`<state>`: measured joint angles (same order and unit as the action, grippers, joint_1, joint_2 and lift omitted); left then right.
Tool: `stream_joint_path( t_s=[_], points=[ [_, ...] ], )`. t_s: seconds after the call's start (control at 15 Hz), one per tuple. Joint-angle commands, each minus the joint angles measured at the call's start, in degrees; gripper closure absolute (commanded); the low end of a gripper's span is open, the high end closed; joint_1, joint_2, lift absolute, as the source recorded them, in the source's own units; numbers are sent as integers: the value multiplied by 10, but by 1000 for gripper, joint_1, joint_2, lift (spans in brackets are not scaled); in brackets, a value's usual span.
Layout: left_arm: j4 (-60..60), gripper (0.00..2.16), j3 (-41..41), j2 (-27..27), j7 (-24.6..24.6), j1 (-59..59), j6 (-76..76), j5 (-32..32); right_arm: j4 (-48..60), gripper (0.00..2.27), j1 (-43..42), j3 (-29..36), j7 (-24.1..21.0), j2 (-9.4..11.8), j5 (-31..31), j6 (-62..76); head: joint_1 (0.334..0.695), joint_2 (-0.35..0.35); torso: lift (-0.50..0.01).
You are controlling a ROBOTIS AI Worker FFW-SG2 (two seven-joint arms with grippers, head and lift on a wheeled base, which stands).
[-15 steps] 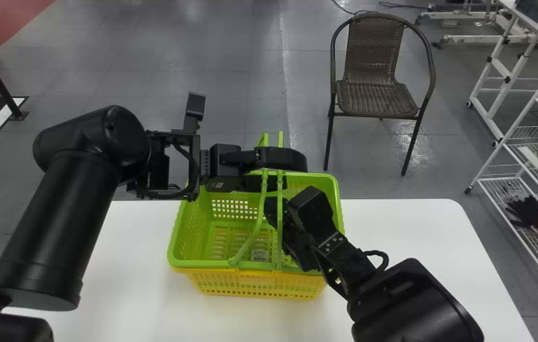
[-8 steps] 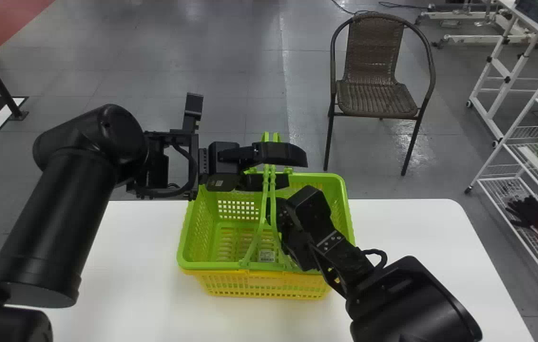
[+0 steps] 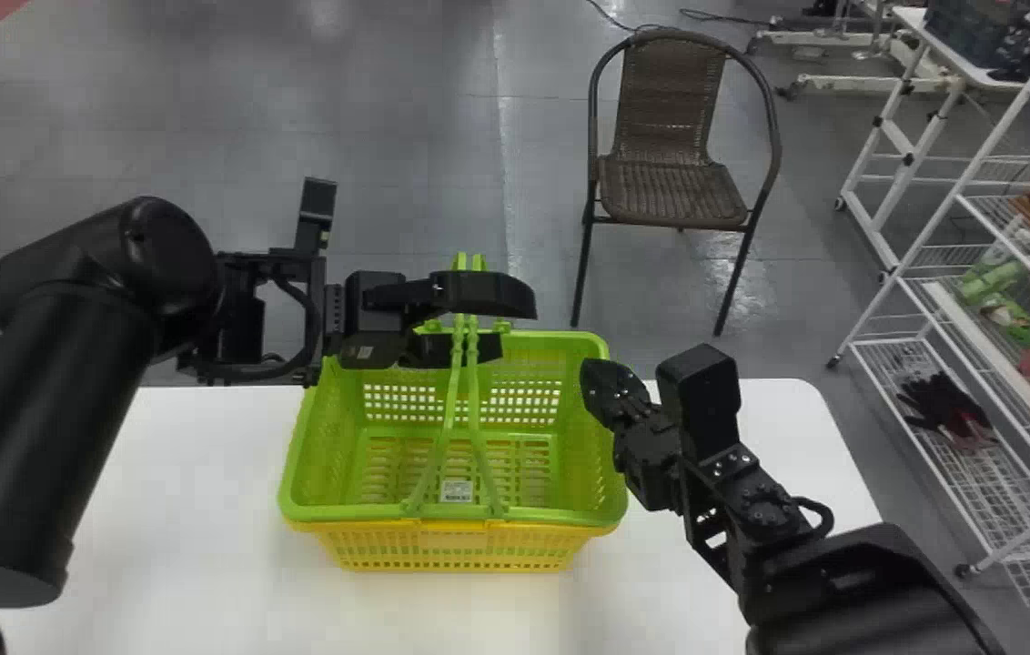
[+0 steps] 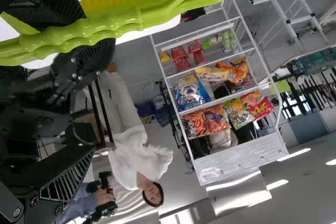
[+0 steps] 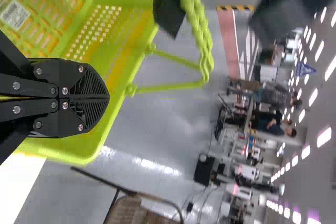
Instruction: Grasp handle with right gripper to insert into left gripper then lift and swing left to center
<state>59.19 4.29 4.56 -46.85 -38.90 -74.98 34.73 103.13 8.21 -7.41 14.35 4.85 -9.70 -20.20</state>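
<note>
Above the middle of the green basket [image 3: 360,512], the two handles [image 4: 105,30] stand raised side by side and pass between the fingers of the left hand [image 3: 516,323]. That is what the coming move turns on: the left hand reaches in from the left, so the long bars run crosswise to its fingers, and in the left wrist view they lie closer to one finger than to the other. The left hand is wide, with a good gap around them. The right hand [image 5: 107,98] has its fingers together on nothing, over the basket's right side and apart from the handles.

The handles are slim, bright green plastic, with knobbly grips at the top and plain legs splaying down to the rim. The basket sits nested in a yellow one [image 3: 360,546] on the white tabletop [image 3: 187,546].

The handover looks lined up; closing the left hand should come before any lift, and it should take both bars, or the basket may hang tilted.
</note>
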Motion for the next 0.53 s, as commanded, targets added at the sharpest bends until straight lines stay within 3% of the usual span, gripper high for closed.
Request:
stream_joint_path(
  t_s=[0.0,0.47],
  points=[
    [-4,124,-1,0,0,-5,0,3,46,2256,66,56,2,9,25,41,695,-134,0],
    [-5,124,-3,0,1,-13,-4,7,68,2256,189,166,15,9,75,211,695,-273,0]
  ],
)
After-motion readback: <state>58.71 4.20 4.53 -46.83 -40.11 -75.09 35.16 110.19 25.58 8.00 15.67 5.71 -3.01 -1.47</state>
